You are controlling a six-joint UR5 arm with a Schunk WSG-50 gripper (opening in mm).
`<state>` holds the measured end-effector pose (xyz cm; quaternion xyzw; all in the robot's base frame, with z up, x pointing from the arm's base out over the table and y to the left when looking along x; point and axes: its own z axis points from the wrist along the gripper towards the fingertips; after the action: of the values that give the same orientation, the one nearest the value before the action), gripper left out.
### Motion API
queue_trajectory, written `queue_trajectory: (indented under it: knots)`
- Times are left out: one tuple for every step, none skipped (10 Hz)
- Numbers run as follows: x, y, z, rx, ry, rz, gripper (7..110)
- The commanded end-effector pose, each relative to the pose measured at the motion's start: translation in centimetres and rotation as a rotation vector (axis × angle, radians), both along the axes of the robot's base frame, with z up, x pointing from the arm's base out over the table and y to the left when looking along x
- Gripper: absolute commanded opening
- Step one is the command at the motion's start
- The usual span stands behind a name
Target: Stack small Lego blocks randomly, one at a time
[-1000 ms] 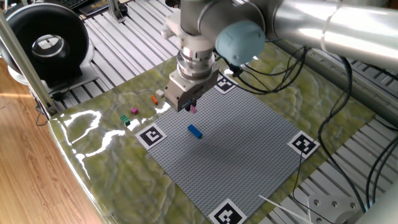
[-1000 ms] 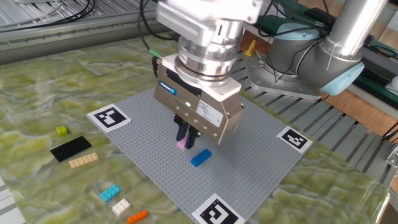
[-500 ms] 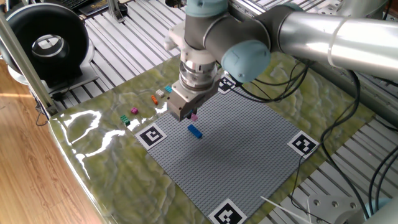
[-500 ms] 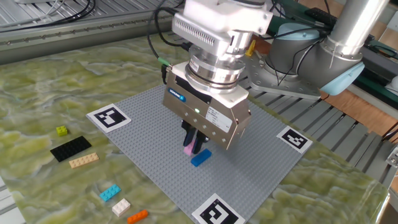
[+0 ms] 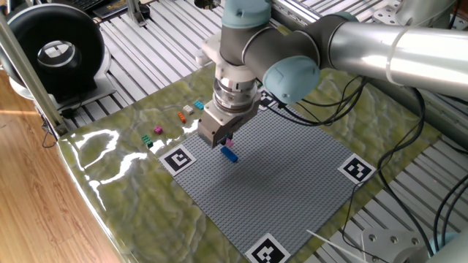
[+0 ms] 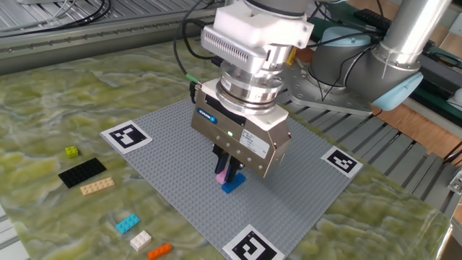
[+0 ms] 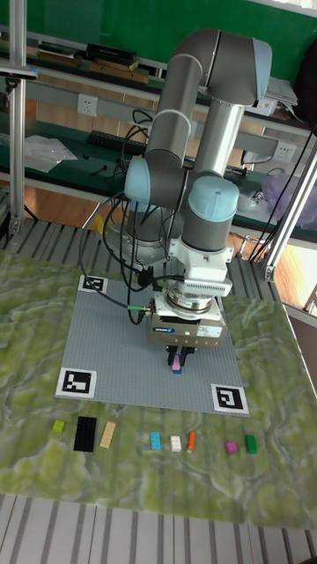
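Note:
My gripper [image 6: 227, 173] is shut on a small pink Lego block [image 6: 221, 175], held upright between the fingers. It hangs just beside one end of a blue Lego block [image 6: 232, 185] on the grey baseplate [image 6: 173, 159]. The pink block's lower end is close to the blue one; I cannot tell if they touch. The one fixed view shows the pink block [image 5: 229, 138] beside the blue block [image 5: 230, 154]. The tall fixed view shows the same pair, pink block [image 7: 177, 361] beside blue block [image 7: 178, 371], under the gripper [image 7: 177, 359].
Loose blocks lie off the baseplate: yellow-green [image 6: 71, 152], tan [image 6: 97, 186], cyan [image 6: 127, 224], white [image 6: 140, 240], orange [image 6: 159, 250], plus magenta [image 7: 232, 447] and green [image 7: 249, 443]. A flat black plate [image 6: 81, 172] lies by the tan one. Marker tags [image 6: 124, 136] sit at the baseplate's corners.
The gripper has come down and shifted toward the blue block, carrying the pink block with it. The blue block and the loose blocks have not moved.

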<state>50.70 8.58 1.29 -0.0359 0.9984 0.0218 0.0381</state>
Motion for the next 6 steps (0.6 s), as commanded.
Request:
queue_trajectory:
  knots:
    - [-0.28, 0.56, -0.17, 0.019, 0.007, -0.015, 7]
    - [-0.40, 0.56, -0.19, 0.017, 0.010, -0.015, 7]
    - [-0.58, 0.51, -0.23, 0.014, 0.017, -0.019, 7]
    - [-0.66, 0.46, -0.29, 0.011, 0.018, -0.024, 7]
    - [-0.67, 0.47, -0.34, 0.012, 0.018, -0.027, 7]
    - [-0.64, 0.38, -0.38, 0.009, 0.018, -0.029, 7]
